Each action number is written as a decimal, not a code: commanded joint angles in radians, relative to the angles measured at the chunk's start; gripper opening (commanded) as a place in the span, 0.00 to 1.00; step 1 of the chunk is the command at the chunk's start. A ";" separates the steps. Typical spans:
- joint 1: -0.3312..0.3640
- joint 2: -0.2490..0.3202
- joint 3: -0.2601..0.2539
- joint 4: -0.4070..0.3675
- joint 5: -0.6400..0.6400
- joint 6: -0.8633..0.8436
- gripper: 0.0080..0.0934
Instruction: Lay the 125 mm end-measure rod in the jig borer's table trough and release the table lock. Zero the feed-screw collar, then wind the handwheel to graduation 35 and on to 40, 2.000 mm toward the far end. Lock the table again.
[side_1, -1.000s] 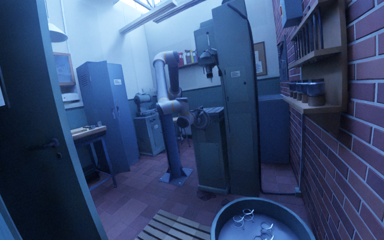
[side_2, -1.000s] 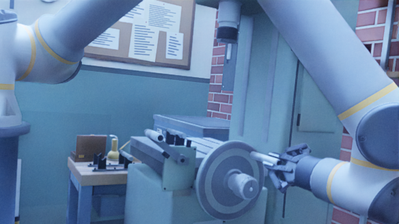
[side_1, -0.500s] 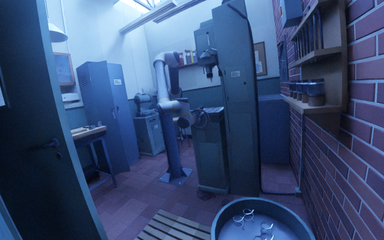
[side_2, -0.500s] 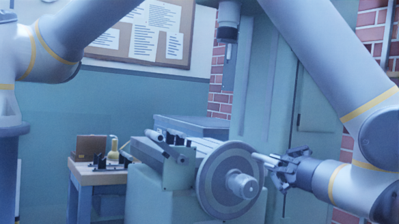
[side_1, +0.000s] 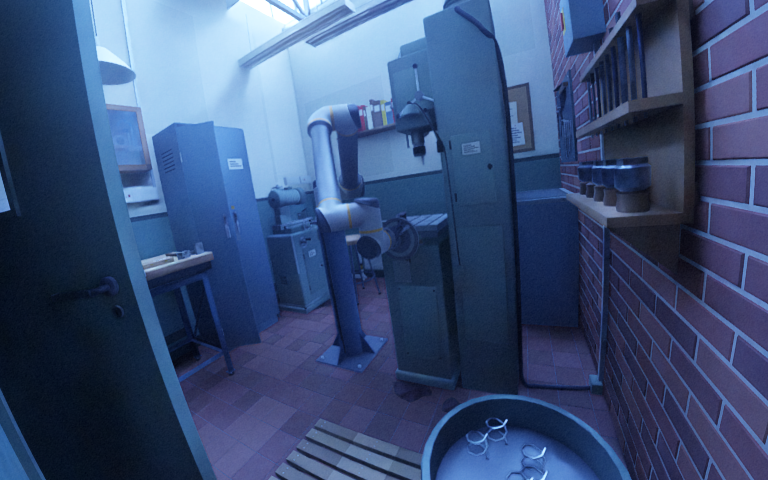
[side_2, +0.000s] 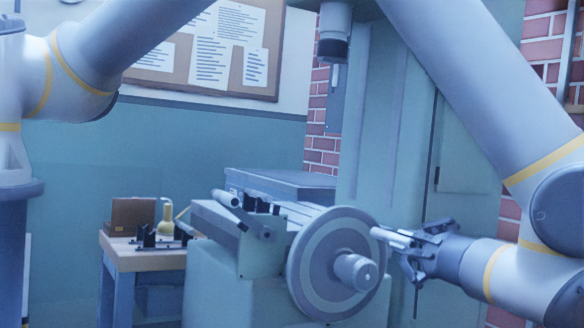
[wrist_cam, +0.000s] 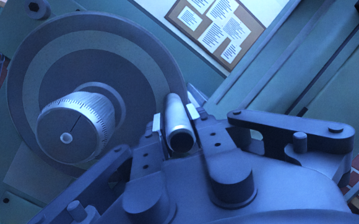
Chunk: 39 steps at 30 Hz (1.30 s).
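At the near end of the jig borer's table, the round handwheel (side_2: 336, 263) faces me with its graduated feed-screw collar (wrist_cam: 75, 125) at the hub. My gripper (wrist_cam: 173, 119) has its two fingers clamped on the handwheel's crank handle (wrist_cam: 176, 122), a pale cylinder sticking out from the wheel's rim on the right side (side_2: 395, 237). The end-measure rod (side_2: 226, 198) lies along the table's trough (side_2: 260, 212) above the wheel. A lever with a round knob (side_2: 255, 227) slants down the table's front face. From the side camera the wheel (side_1: 403, 236) sits by the arm's wrist.
Behind the table rises the machine column (side_1: 470, 187) with its spindle head (side_2: 332, 35), and a notice board (side_2: 215, 45) hangs on the wall. A small bench (side_2: 142, 247) with rod cradles, a box and a bottle stands left. Brick wall on the right.
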 joint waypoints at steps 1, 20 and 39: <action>0.001 0.000 -0.001 -0.001 0.001 0.000 0.00; 0.005 0.011 -0.013 0.000 0.006 0.000 0.00; 0.007 0.016 -0.017 0.000 0.007 0.000 0.00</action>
